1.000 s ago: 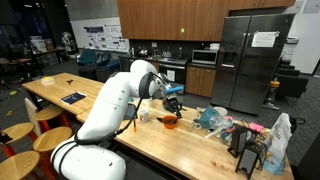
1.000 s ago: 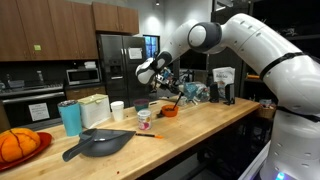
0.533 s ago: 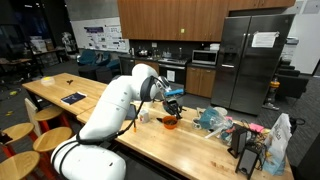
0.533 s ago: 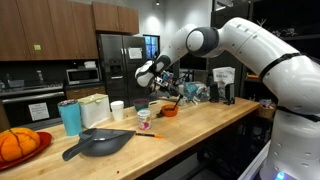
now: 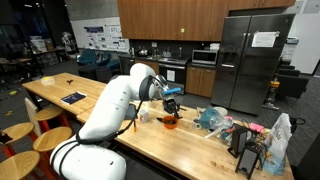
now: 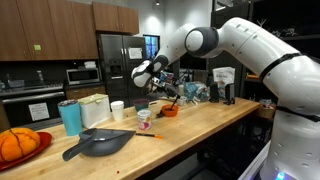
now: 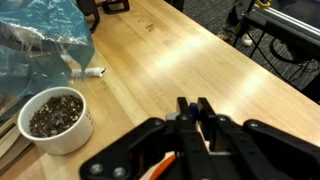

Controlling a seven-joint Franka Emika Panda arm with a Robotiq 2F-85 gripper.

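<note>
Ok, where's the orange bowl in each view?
Exterior view: orange bowl on the counter, just below the gripper.
Exterior view: bowl mid-frame, under the gripper.
Wrist view: only an orange sliver at the bottom edge; cannot tell if it is the bowl.
Shared landmark: the blue plastic bag, upper left in the wrist view.

You get even overhead room light in both exterior views. The wooden counter (image 6: 190,125) carries soft glare, and the background is dim. Your wrist view is bright, but the gripper (image 7: 195,108) up close is dark and blurred.
</note>
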